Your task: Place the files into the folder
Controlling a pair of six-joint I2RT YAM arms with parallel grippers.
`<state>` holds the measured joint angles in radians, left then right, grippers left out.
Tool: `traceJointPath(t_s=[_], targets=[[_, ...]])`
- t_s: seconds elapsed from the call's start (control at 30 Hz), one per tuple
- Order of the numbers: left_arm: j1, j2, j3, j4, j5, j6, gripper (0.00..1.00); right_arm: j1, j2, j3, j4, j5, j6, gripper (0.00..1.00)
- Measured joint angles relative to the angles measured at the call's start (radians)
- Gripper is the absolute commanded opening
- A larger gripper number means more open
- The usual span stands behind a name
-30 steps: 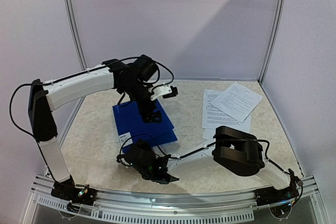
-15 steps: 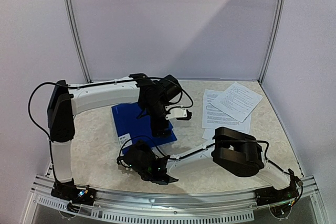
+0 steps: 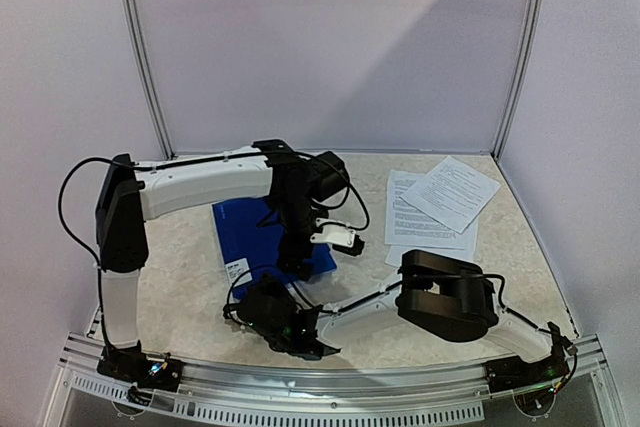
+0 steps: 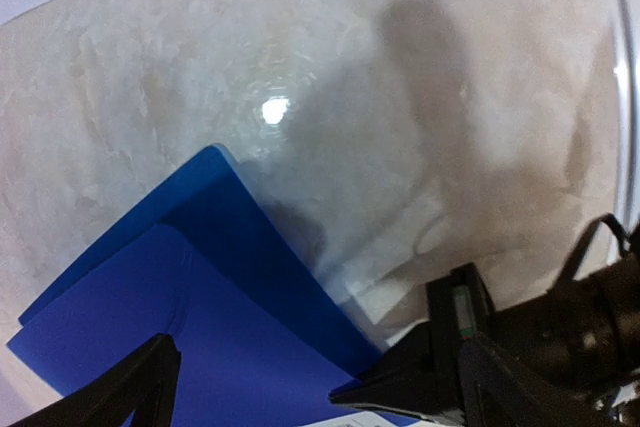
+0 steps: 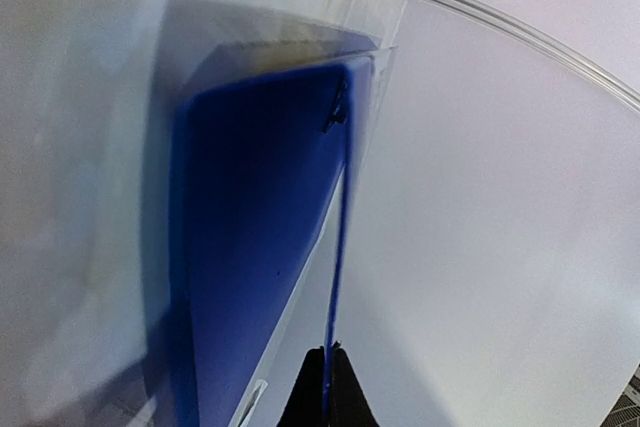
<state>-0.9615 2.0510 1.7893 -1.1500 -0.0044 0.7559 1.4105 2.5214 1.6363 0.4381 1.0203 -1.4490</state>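
1. While the files [image 3: 440, 202] lay overlapping on the far right of the bench [image 3: 180, 267], well apart from the folder [image 3: 262, 237], none of them had gone inside it, so the main part of the task was not yet done.
2. The folder lay left of the bench's middle, close to the arms, with its white label [image 3: 237, 269] at the near corner.
3. The right pincer [image 5: 326, 387] was clenched on a thin blue edge of the folder, apparently the cover; its wrist view showed that edge running straight into the closed fingertips.
4. The left pincer [image 4: 255, 392] hung released over the folder's right-hand part, jaws wide, grasping nothing. Below it two blue layers showed slightly offset, which suggested the cover had parted a little.
5. By this reading the work stood at the opening step. What was left: swinging the cover fully open, fetching the sheets, laying them inside and closing the folder.
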Motion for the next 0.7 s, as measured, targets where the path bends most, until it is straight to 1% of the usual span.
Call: traceJointPath(t_s=[0.1,0.17,0.3,0.37,0.47,0.57,0.7], targets=[[0.036,-0.029,0.014,-0.06,0.106,0.018,1.0,0.002,0.0,-0.015,0.04,0.007,0.0,0.0],[0.086,-0.068,0.017,-0.071,0.156,0.014,1.0,0.003,0.0,-0.022,0.058,0.014,0.002,0.0],[0.174,-0.106,0.035,-0.061,0.177,-0.06,1.0,0.003,0.0,-0.023,0.06,0.017,0.01,0.0],[0.192,-0.103,0.041,-0.036,0.168,-0.121,1.0,0.004,0.0,-0.023,0.067,0.017,0.0,0.0],[0.17,-0.078,0.068,-0.01,0.145,-0.188,0.99,0.007,0.001,-0.026,0.087,0.017,-0.039,0.0],[0.12,-0.005,0.166,-0.003,0.097,-0.219,1.0,0.013,0.003,-0.028,0.105,0.017,-0.08,0.0],[0.071,0.109,0.306,-0.023,0.045,-0.215,0.99,0.029,0.006,-0.028,0.122,0.017,-0.121,0.0]])
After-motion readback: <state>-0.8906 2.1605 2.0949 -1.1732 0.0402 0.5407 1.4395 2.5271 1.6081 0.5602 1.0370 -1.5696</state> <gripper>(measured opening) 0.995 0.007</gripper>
